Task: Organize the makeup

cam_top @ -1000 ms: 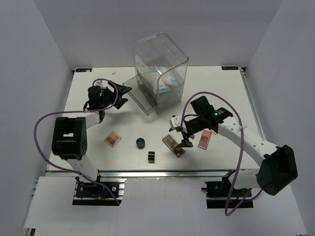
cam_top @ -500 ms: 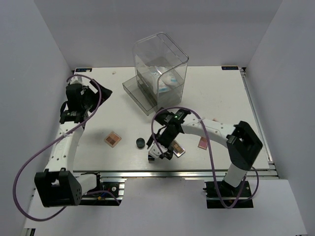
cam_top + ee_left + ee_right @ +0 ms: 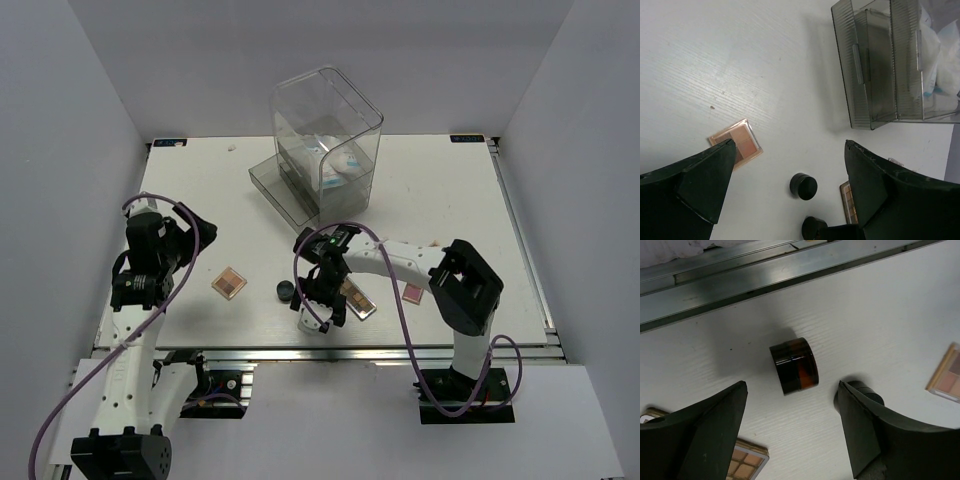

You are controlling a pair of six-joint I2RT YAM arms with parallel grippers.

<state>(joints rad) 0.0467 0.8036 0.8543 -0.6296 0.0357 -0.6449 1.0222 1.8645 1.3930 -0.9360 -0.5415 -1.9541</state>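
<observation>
White soft packets [image 3: 340, 165] lay inside the tall clear plastic drawer box [image 3: 350, 105] at the back of the table [image 3: 450, 190]. Its grey drawer [image 3: 280, 190] stood pulled out, with nothing in it that I could make out. Everything else of the makeup was loose near the front edge, so I judged the job hardly begun, with six pieces left to put away. The flat brown eyeshadow palette [image 3: 229, 283] sat to the left, with the round black jar [image 3: 287, 291] near it on the right. The multicolour eyeshadow palette [image 3: 355, 298] lay just past the right arm's wrist, and the flat pink palette [image 3: 412, 292] lay further right. The tiny dark amber-tinted pot [image 3: 794, 365] rested close to the front rail, apart from the jar. The right arm was folded back across the table, and the right claw [image 3: 792, 390] pointed down over that pot. Its fingers were spread to either side of the pot and touched nothing. The left arm was raised over the table's left side. The left claw [image 3: 790, 145] was likewise spread and empty, held well above the brown palette and the jar.
</observation>
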